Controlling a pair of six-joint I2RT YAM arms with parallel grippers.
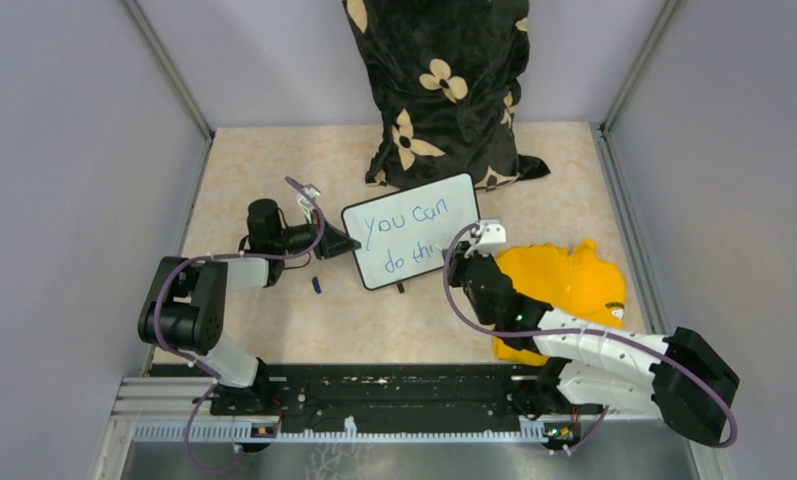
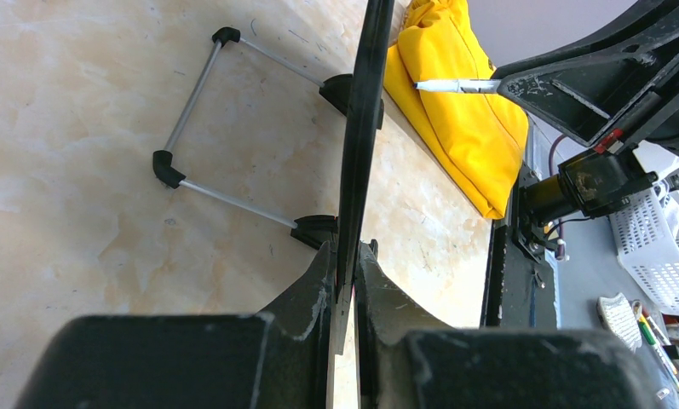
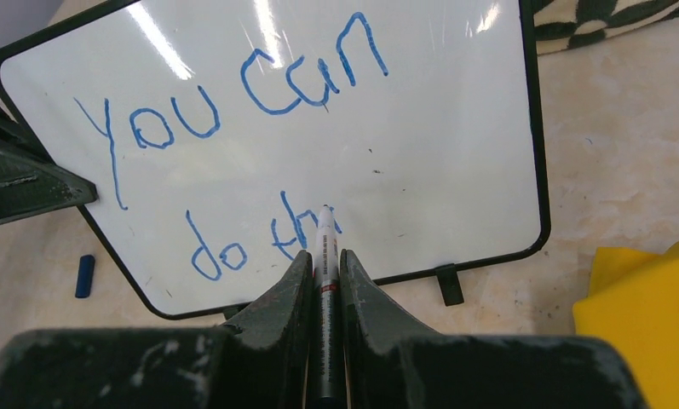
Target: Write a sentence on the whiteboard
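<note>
2 grips: left hand (image 2: 346, 257) on whiteboard (image 3: 455, 153) edge, right hand (image 3: 323, 258) on marker (image 3: 325, 228).

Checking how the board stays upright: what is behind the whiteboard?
A grey wire stand with black corners rests on the table behind the whiteboard. Farther back stands a black flowered cushion. From above, the board hides the stand.

whiteboard (image 1: 414, 240): white, thin black rim, rounded corners; stands propped up, left rim pinched in the left end effector (image 2: 346, 256).
sentence (image 3: 263, 109): blue handwriting, "You can" above an unfinished "do thi"; last stroke just ahead of the right end effector (image 3: 323, 256).
</note>
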